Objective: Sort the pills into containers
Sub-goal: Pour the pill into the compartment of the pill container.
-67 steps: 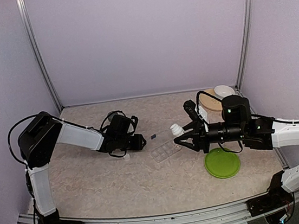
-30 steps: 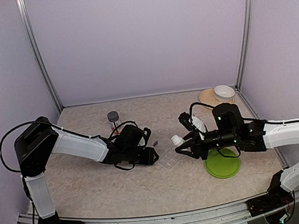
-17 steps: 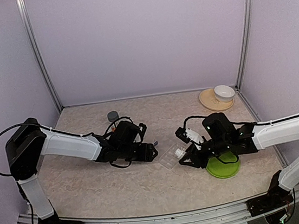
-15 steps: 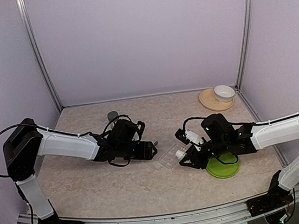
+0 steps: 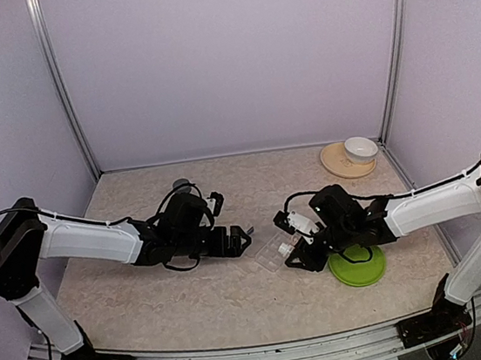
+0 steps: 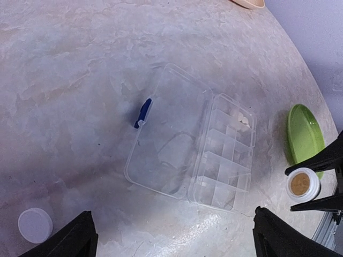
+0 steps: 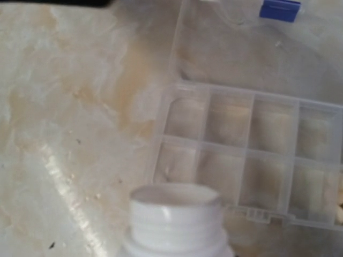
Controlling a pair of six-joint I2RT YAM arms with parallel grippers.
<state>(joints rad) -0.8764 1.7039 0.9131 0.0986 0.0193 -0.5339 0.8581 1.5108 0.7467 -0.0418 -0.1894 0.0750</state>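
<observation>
The clear pill box (image 5: pixel 271 248) lies mid-table with its lid (image 6: pixel 166 134) folded open, blue latch (image 6: pixel 142 112) on the lid's edge. Its containers (image 6: pixel 225 158) face up, and one far cell holds something small and pale (image 6: pixel 244 121). My left gripper (image 5: pixel 240 236) hovers just left of the box, open, with nothing between its fingers (image 6: pixel 80 235). My right gripper (image 5: pixel 291 249) is shut on an uncapped white pill bottle (image 7: pixel 176 219), tilted at the box's near right edge. Brownish pills (image 6: pixel 300 183) show inside the bottle's mouth.
A green plate (image 5: pixel 358 266) lies under the right wrist. A tan dish (image 5: pixel 340 164) with a white bowl (image 5: pixel 360 148) sits back right. A grey-capped bottle (image 5: pixel 181 185) stands behind the left arm. A loose white cap (image 6: pixel 35 225) lies near the left gripper.
My left gripper has gone from partly open to wide open beside the box. The right arm has brought the bottle down and left, up to the box's compartments.
</observation>
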